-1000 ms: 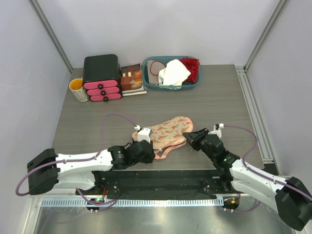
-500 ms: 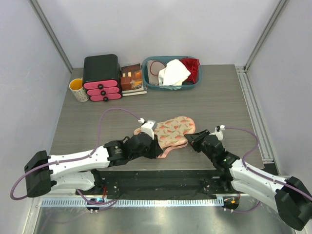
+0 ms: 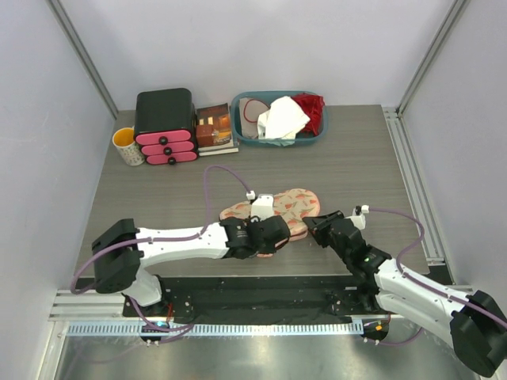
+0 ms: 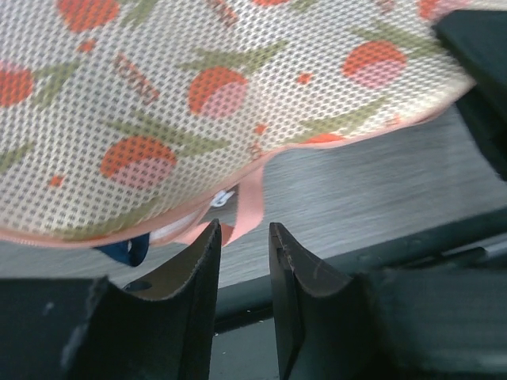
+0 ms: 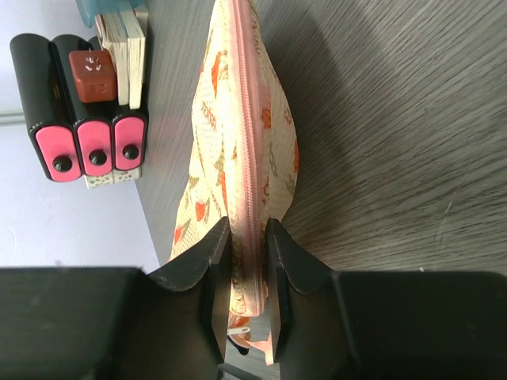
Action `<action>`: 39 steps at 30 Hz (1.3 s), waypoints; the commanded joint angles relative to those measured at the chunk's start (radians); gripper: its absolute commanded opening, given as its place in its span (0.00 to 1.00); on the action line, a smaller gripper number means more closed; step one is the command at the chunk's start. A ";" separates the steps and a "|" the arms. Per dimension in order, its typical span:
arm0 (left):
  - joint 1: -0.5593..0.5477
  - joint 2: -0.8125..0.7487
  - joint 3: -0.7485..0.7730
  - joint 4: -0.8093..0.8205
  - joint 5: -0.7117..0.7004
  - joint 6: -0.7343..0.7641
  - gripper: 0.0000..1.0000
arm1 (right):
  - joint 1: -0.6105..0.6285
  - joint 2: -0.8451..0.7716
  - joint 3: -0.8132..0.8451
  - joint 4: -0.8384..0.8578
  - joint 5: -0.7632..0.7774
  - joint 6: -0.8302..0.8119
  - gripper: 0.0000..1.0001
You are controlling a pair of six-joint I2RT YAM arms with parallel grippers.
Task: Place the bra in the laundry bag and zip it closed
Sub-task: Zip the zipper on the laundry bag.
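Right tool (image 5: 247,228) clamped on laundry bag (image 5: 240,119) zipper seam; left tool (image 4: 242,231), jaws narrowed about pink pull tab (image 4: 248,198) at its tips, actual pinch can't be told.

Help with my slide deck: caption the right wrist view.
Right gripper clamps the zippered seam of the floral laundry bag, black-and-pink drawer unit behind.

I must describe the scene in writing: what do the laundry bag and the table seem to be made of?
The laundry bag: probably synthetic mesh fabric, matte; tiny regular holes show in the left wrist view, with pink trim at the edge. The table: grey wood-grain surface, perhaps laminate; fine streaks, dull sheen.
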 commanded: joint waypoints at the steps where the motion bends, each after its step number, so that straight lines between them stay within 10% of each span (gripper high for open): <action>1: -0.048 0.080 0.098 -0.214 -0.204 -0.152 0.32 | 0.004 -0.006 0.053 -0.015 0.061 0.028 0.28; 23: -0.058 0.270 0.233 -0.245 -0.366 -0.292 0.39 | 0.015 0.014 0.070 -0.014 0.040 0.056 0.28; 39: -0.058 0.379 0.311 -0.386 -0.547 -0.339 0.12 | 0.024 -0.050 0.059 -0.049 0.034 0.079 0.27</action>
